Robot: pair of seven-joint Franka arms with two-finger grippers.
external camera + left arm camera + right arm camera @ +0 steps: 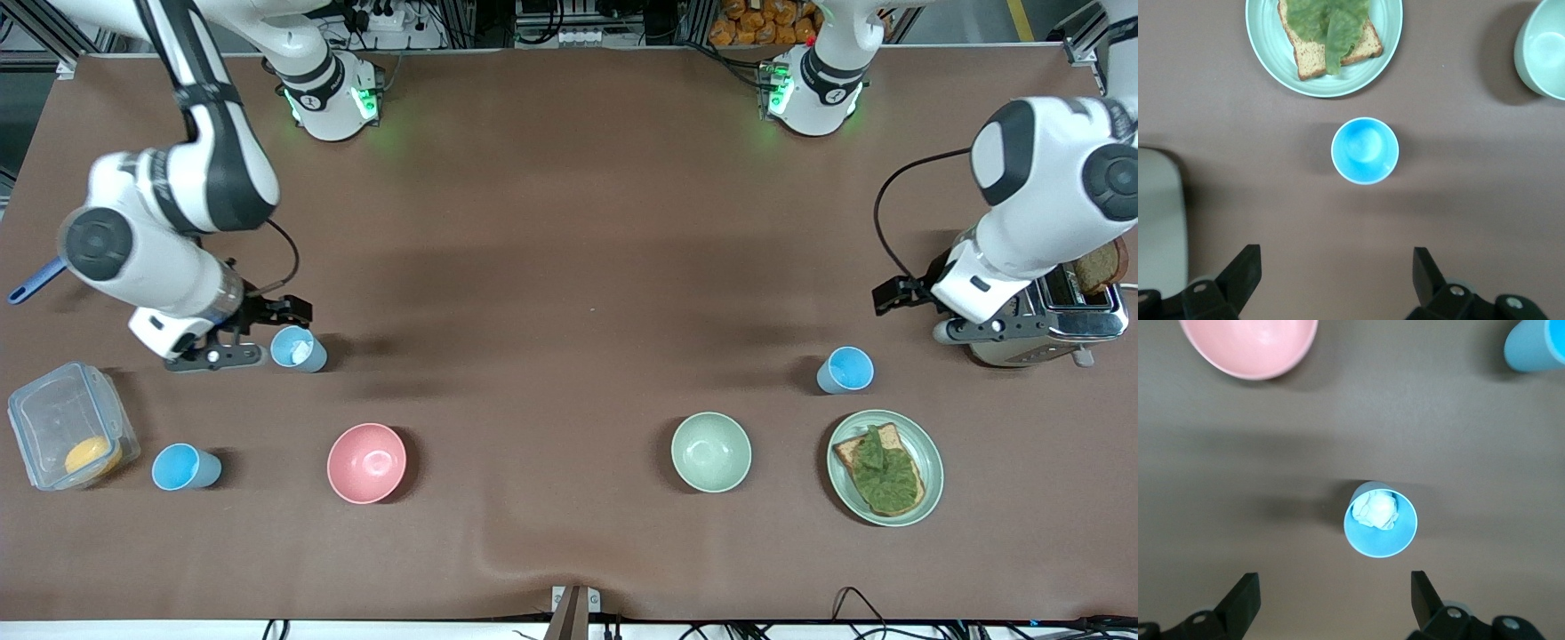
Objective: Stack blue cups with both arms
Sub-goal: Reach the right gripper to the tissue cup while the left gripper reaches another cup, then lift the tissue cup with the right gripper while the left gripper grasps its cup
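Observation:
Three blue cups stand upright and apart on the brown table. The paler cup [298,348] with a white scrap inside is toward the right arm's end; it also shows in the right wrist view [1380,519]. My right gripper [283,313] is open and empty just above and beside it, its fingers [1241,600] short of the cup. A second cup [184,467] stands nearer the front camera, and shows in the right wrist view [1538,347]. The third cup [845,370] is toward the left arm's end, also in the left wrist view [1365,151]. My left gripper [893,293] is open and empty, up beside it.
A pink bowl [366,462] and a pale green bowl [710,452] sit nearer the front camera. A plate [929,444] holds toast with lettuce beside the third cup. A toaster [1049,320] stands under the left arm. A clear container [44,400] is at the right arm's end.

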